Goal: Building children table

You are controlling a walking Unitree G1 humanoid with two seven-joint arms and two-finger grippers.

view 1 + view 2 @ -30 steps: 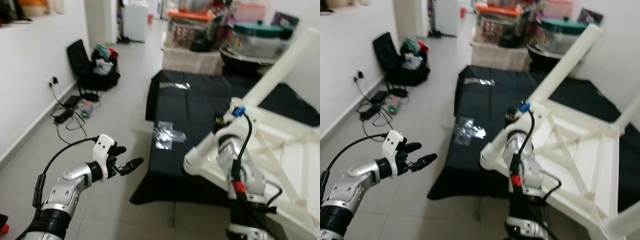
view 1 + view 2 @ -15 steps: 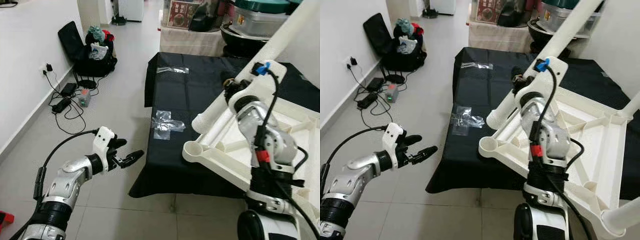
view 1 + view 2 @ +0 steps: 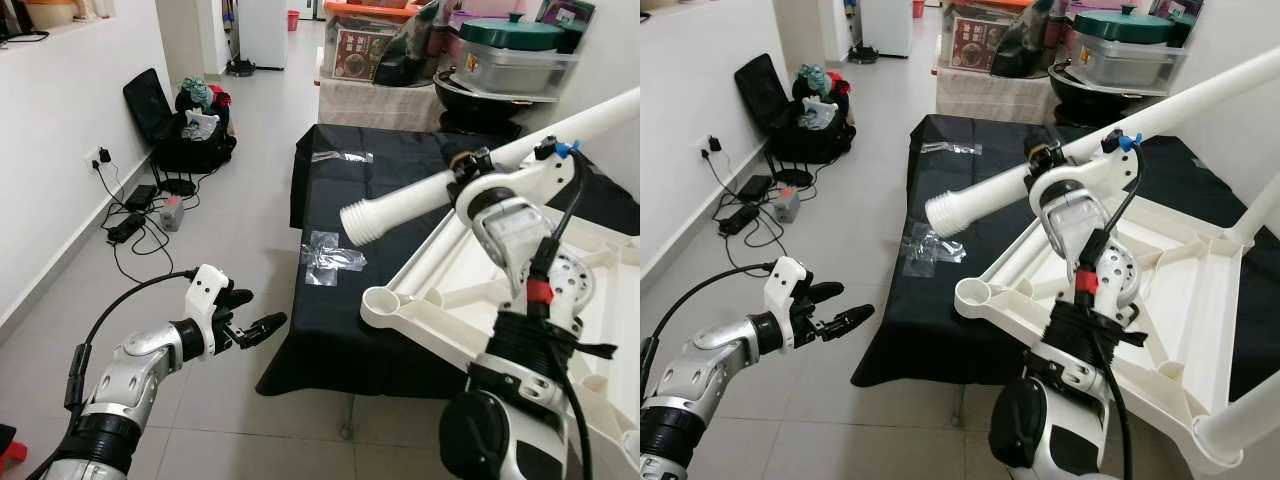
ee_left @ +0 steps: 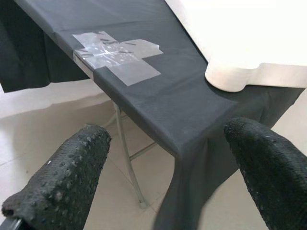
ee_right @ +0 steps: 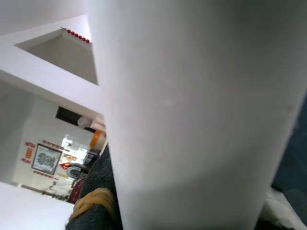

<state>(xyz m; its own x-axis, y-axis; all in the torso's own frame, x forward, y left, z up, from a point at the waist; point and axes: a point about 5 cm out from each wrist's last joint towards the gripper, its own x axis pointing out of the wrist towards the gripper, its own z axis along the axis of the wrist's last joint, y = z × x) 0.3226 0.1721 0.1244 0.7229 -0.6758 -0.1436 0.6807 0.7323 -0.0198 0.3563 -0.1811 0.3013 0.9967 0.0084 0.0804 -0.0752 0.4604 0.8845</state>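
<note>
A white children's table [image 3: 600, 300] lies upside down on a black-clothed table [image 3: 350, 200], an empty leg socket [image 3: 378, 300] at its near corner. My right gripper [image 3: 465, 165] is shut on a long white table leg [image 3: 410, 203], held nearly level above the upturned table, its ribbed open end pointing left. The right wrist view has the leg [image 5: 192, 115] pressed close to the lens. My left gripper [image 3: 255, 328] hovers open over the floor, left of the cloth's near corner, holding nothing. In the left wrist view its fingers [image 4: 62, 177] frame the cloth edge and the white table's corner [image 4: 235, 76].
Strips of clear tape are stuck on the black cloth. Dark bags [image 3: 190, 125] and cables with a power strip [image 3: 140, 215] sit along the left wall. Boxes and a large pot [image 3: 500, 60] are stacked behind the table. Tiled floor lies open to the left.
The right arm has swung the white leg down from a steep upward slant to nearly level, its open end now out over the cloth. The camera shifted; the left gripper stayed open.
</note>
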